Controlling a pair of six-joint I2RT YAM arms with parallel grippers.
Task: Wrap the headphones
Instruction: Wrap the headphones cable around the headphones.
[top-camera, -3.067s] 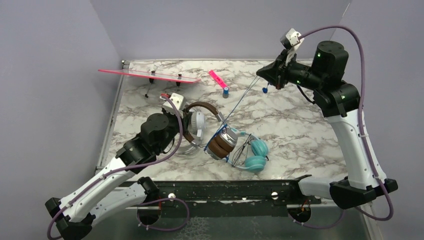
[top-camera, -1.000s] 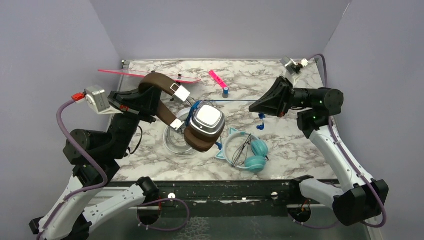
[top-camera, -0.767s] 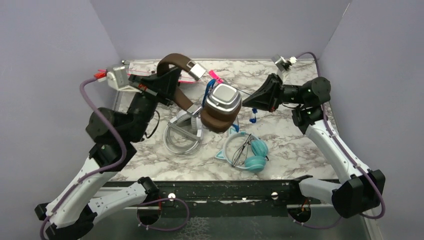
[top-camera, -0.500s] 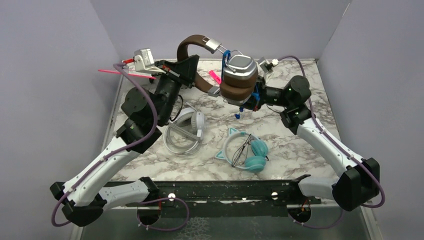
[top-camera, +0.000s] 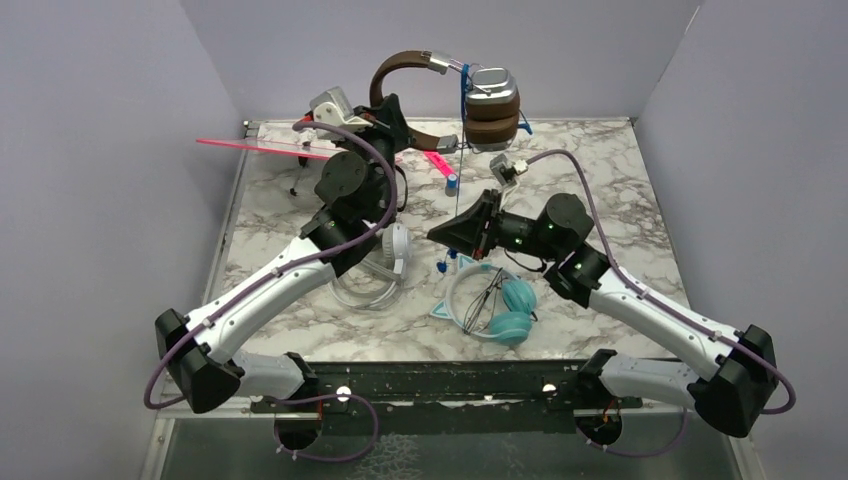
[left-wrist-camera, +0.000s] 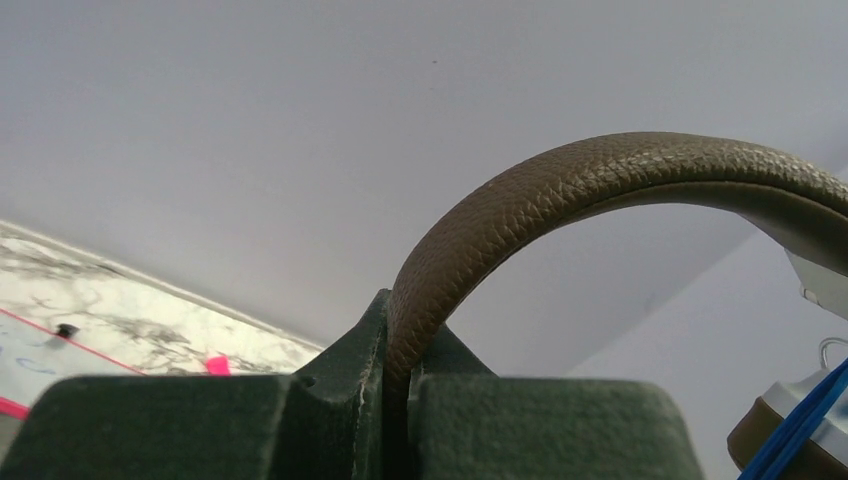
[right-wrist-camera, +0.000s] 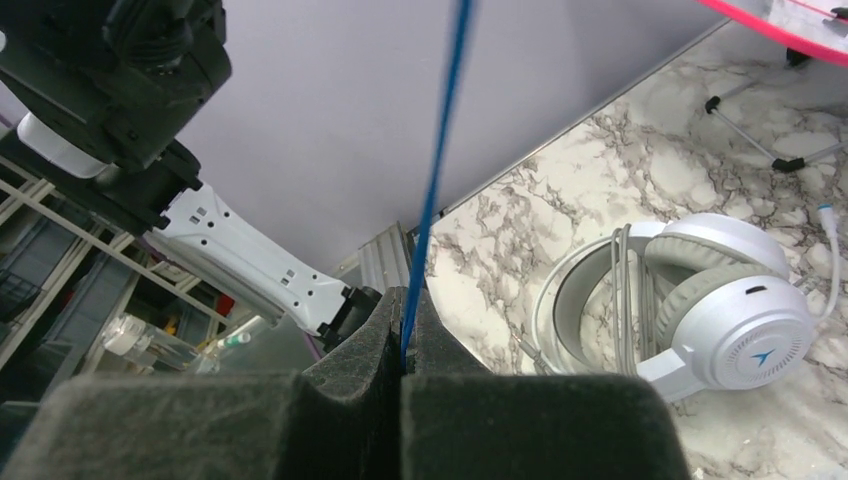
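1 brown headphones (top-camera: 490, 95), raised, band clamped in my left gripper (left-wrist-camera: 400, 385). 1 blue cord (right-wrist-camera: 441, 140), taut, dropping from its cups to my right gripper (right-wrist-camera: 405, 370), pinched below.

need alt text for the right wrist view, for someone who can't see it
The right end effector, jaws shut, pinches a straight blue cord that runs up out of frame. Beyond it, white-grey headphones with a blue logo lie on the marble table.

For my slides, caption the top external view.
Left gripper holds the brown headphones aloft by the headband; right gripper pinches their blue cord below.
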